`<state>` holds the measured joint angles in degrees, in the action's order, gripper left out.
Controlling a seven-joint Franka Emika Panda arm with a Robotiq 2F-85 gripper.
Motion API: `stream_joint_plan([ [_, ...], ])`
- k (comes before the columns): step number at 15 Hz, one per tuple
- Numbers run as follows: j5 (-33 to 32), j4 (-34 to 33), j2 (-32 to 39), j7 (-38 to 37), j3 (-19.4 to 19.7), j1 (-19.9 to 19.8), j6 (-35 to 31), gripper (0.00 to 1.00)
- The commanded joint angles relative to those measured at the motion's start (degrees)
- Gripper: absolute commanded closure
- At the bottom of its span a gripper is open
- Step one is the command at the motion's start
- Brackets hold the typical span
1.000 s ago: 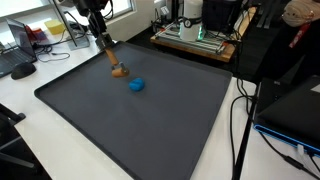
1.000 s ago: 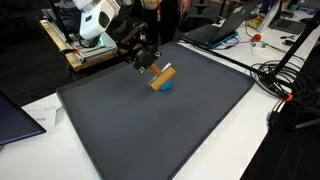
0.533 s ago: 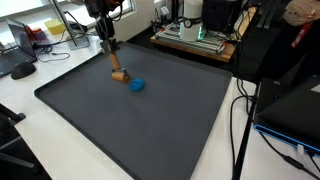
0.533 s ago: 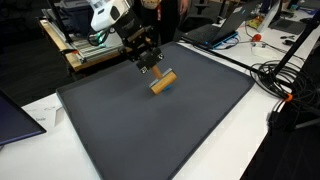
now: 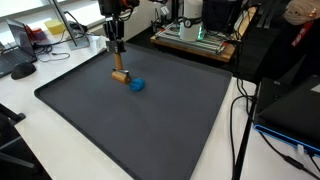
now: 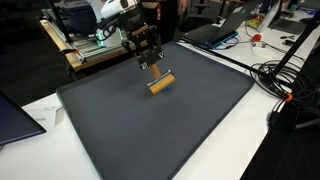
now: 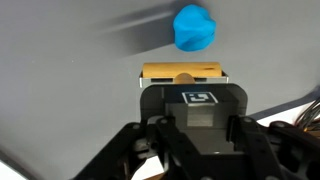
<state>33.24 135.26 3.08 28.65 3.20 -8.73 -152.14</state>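
My gripper [image 5: 117, 46] [image 6: 148, 61] is shut on the wooden handle of a tool whose wooden head [image 5: 120, 76] [image 6: 161, 82] rests on or just over the dark mat [image 5: 150, 130] [image 6: 150, 130]. A small blue lump [image 5: 137, 85] lies on the mat right beside that head. The wrist view looks down onto the gripper's own black body with its square marker [image 7: 200, 98], then the wooden head [image 7: 182, 73], then the blue lump [image 7: 194, 28] just beyond it. From one exterior camera the wooden head hides the lump.
The mat covers most of a white table [image 5: 20, 100]. Electronics with green lights [image 5: 195, 32] stand behind it. Black cables [image 5: 240, 120] [image 6: 285, 80] run along one side. A laptop [image 6: 215, 30] and a keyboard [image 5: 22, 68] lie off the mat's corners.
The arm has swung the tool from a slant to nearly upright. The wooden head has moved closer to the blue lump and now hides it in an exterior view.
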Motion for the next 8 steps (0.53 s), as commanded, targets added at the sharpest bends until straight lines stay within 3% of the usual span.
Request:
stream_joint_plan([
  [1, -5.8, 6.0, -5.6, -5.4, -0.2, 2.3, -5.6, 0.78],
  [5, -17.9, 9.3, -7.9, -15.2, -0.5, 4.2, -9.9, 0.78],
  [8, -28.9, 9.8, -9.0, -23.3, -1.3, 4.8, -9.6, 0.78],
])
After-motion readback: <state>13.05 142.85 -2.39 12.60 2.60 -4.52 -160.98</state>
